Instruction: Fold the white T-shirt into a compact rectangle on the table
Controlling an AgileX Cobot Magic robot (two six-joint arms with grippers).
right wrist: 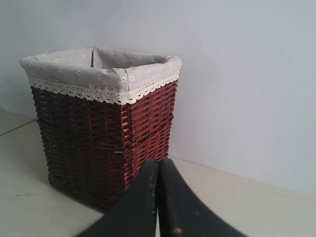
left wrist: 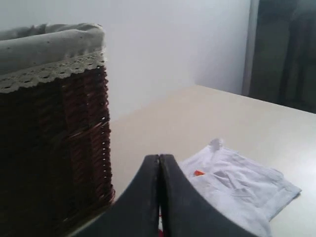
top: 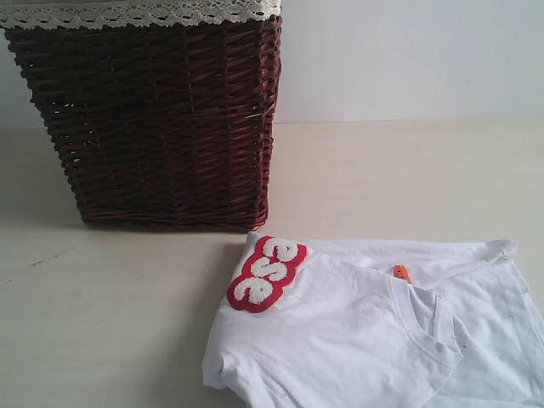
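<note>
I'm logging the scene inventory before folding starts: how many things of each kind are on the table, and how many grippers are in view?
white T-shirt: 1
wicker basket: 1
Grippers: 2, the left gripper and the right gripper, both shut and holding nothing
Total: 4

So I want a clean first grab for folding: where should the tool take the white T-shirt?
Probably the doubled-over edge by the red lettering, from above on the basket side. The white T-shirt lies flat on the table, so that folded lip likely offers thickness to pinch.
</note>
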